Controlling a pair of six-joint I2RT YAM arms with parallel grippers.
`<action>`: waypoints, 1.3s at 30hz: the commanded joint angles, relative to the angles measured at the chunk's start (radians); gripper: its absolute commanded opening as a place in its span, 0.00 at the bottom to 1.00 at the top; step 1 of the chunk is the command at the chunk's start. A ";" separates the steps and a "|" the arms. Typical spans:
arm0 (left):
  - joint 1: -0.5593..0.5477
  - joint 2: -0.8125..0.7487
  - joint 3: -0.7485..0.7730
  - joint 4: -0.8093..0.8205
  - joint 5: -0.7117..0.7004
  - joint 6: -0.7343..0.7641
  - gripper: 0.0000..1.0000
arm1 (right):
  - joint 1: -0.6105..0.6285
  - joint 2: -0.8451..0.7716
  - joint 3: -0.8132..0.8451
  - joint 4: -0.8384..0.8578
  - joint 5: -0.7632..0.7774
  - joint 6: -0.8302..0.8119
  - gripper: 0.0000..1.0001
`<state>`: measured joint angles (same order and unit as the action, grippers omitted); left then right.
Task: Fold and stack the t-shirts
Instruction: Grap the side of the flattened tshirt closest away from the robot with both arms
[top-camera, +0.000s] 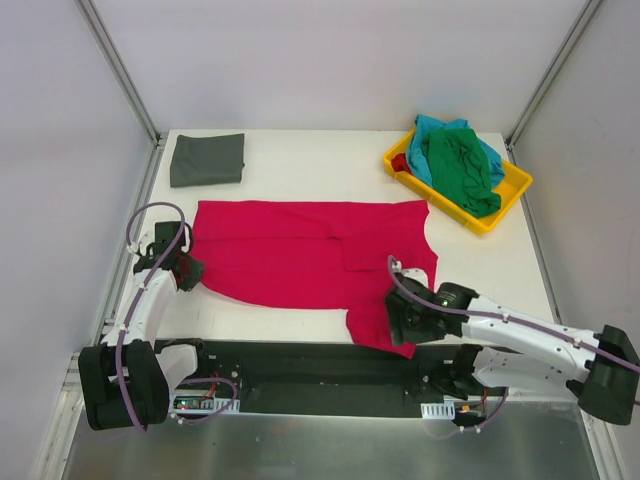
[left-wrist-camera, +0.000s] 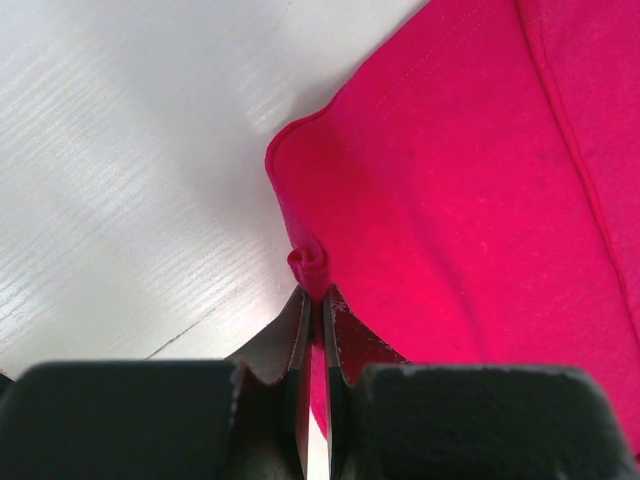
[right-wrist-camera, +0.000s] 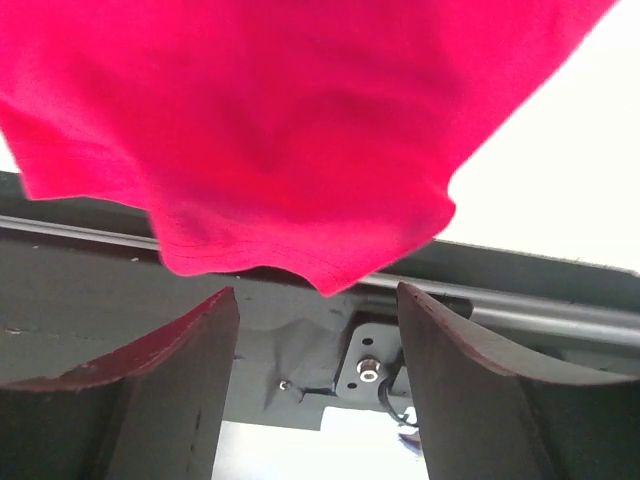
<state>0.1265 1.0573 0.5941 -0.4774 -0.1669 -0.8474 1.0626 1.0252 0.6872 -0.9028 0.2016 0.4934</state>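
The crimson red t-shirt (top-camera: 300, 255) lies spread across the middle of the white table (top-camera: 300, 160), one sleeve hanging over the front edge. My left gripper (top-camera: 186, 268) is shut on the shirt's left edge; in the left wrist view a small fold of red cloth (left-wrist-camera: 312, 262) is pinched between the jaws. My right gripper (top-camera: 400, 322) is open over the hanging sleeve; in the right wrist view the red sleeve hem (right-wrist-camera: 300, 240) hangs just beyond the open fingers (right-wrist-camera: 150, 380). A folded dark grey t-shirt (top-camera: 207, 159) lies at the back left. The green t-shirt (top-camera: 462, 170) and teal t-shirt (top-camera: 440, 132) are heaped in the tray.
The yellow tray (top-camera: 505, 200) stands at the back right, tilted toward the table's right edge. A black rail (top-camera: 330, 365) with the arm bases runs along the front edge. White walls and metal posts enclose the table on three sides.
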 joint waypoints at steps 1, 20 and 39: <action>0.012 -0.011 -0.004 -0.018 -0.023 0.018 0.00 | -0.006 -0.111 -0.107 -0.004 -0.057 0.263 0.64; 0.012 -0.019 -0.005 -0.020 -0.036 0.016 0.00 | -0.012 -0.095 -0.193 0.023 -0.025 0.344 0.01; 0.013 -0.006 0.038 -0.030 0.003 0.016 0.00 | -0.289 -0.349 -0.054 0.085 -0.298 0.077 0.01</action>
<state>0.1265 1.0534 0.5922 -0.4866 -0.1852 -0.8471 0.8528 0.6575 0.5163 -0.9207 -0.0303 0.6849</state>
